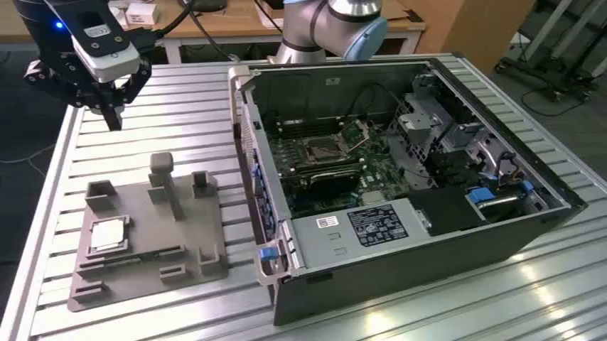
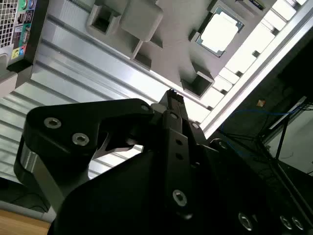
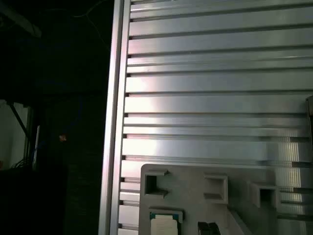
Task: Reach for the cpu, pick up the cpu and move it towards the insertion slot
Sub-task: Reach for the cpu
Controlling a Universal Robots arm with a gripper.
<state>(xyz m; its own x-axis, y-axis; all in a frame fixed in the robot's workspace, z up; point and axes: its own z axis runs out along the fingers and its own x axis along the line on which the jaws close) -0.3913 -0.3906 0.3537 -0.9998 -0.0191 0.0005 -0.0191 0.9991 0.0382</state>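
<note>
Exterior view: your black pincer looks pinched together, empty, over ribbed aluminium tabletop. Small square silvery-topped cpu sits in grey plastic fixture, 6 o'clock from pincer. Silver-framed square insertion slot is 2 o'clock from fixture.

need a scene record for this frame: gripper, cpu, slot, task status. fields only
gripper: shut, holding nothing, hanging over the slatted table, apart from the fixture
cpu: lying flat in a recess of the grey fixture, silvery top up, nothing touching it
insertion slot: on the motherboard inside the open computer case, to the exterior view's right of the fixture
status: cpu not yet picked up
</note>
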